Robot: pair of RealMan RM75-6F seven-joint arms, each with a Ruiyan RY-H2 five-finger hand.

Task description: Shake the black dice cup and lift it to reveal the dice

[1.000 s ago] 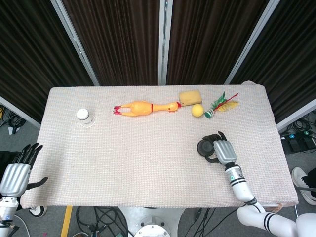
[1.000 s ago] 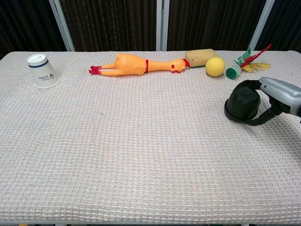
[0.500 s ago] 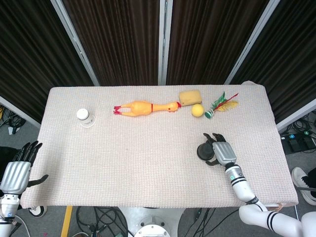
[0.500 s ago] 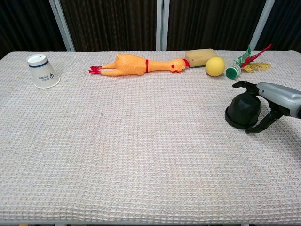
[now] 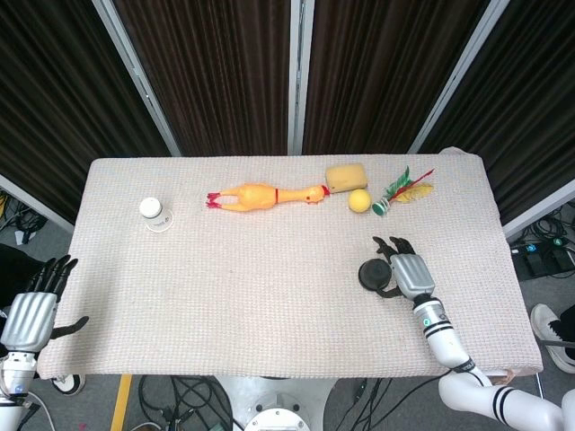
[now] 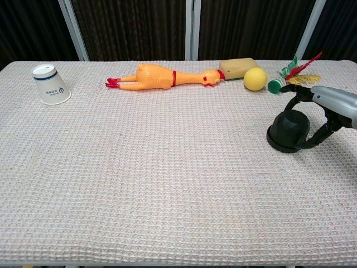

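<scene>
The black dice cup (image 5: 372, 276) (image 6: 289, 132) stands mouth down on the cloth at the right of the table. My right hand (image 5: 411, 275) (image 6: 329, 106) is beside it on its right. Its fingers (image 6: 295, 95) arch apart over the cup's top with a gap showing, and the thumb (image 6: 319, 137) lies against the cup's lower rim. No dice show. My left hand (image 5: 29, 316) hangs off the table's front left corner, fingers spread and holding nothing; it appears only in the head view.
At the back lie a rubber chicken (image 5: 262, 195) (image 6: 167, 77), a yellow sponge (image 5: 346, 176), a yellow ball (image 5: 359, 200) (image 6: 255, 79) and a feathered shuttlecock (image 5: 400, 192) (image 6: 290, 75). A white paper cup (image 5: 154, 212) (image 6: 50, 84) stands mouth down at the back left.
The cup, tilted in the right hand's grip a second ago, now sits flat a little nearer me. The fingers have lifted off it and spread. The left hand has barely moved.
</scene>
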